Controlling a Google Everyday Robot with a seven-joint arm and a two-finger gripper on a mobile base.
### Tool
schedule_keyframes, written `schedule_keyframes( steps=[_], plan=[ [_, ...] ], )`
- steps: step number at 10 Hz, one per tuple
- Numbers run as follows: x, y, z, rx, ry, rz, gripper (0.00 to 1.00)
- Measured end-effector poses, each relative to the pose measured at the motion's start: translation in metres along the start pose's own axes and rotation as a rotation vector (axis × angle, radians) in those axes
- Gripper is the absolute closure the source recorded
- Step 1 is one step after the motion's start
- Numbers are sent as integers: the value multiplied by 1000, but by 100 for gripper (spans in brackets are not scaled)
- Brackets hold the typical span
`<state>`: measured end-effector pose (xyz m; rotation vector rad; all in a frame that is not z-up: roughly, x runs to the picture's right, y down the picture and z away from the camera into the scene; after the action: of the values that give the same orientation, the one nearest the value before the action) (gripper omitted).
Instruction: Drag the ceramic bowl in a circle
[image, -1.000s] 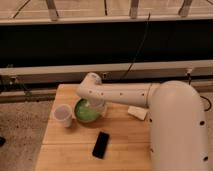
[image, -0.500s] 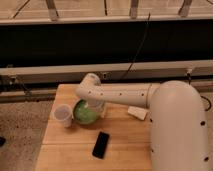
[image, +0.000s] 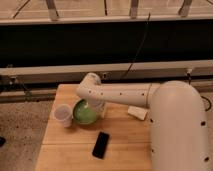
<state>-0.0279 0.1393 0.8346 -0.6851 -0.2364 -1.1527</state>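
Camera view shows you the ceramic bowl (image: 85, 112), glossy green and shallow, standing on the wooden worktop (image: 75, 152) in its left half, nearer the far edge than the near one. The end effector (image: 98, 108) reaches down at the right rim of the bowl, under the white elbow of the arm (image: 120, 95), and it meets the bowl there; you cannot tell if it is released or clenched, because the arm covers it. Just beside the bowl on its left, touching or almost touching, you see a small translucent white cup (image: 62, 114), upright. In front of the bowl, nearer to you and a little to the right, a black phone (image: 101, 144) lies flat on the wood, apart from the bowl. To the right of the bowl, past the arm, a pale flat object (image: 137, 112) rests on the worktop beside the big white body of the robot (image: 180, 130).
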Motion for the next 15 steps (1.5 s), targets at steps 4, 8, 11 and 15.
schedule_keyframes(
  steps=[4, 8, 11, 15],
  plan=[
    [4, 4, 2, 1, -14, -10, 99],
    [2, 3, 2, 7, -31, -27, 99],
    [3, 8, 3, 10, -43, -30, 99],
    [9, 14, 5, 17, -60, -31, 99]
  ],
)
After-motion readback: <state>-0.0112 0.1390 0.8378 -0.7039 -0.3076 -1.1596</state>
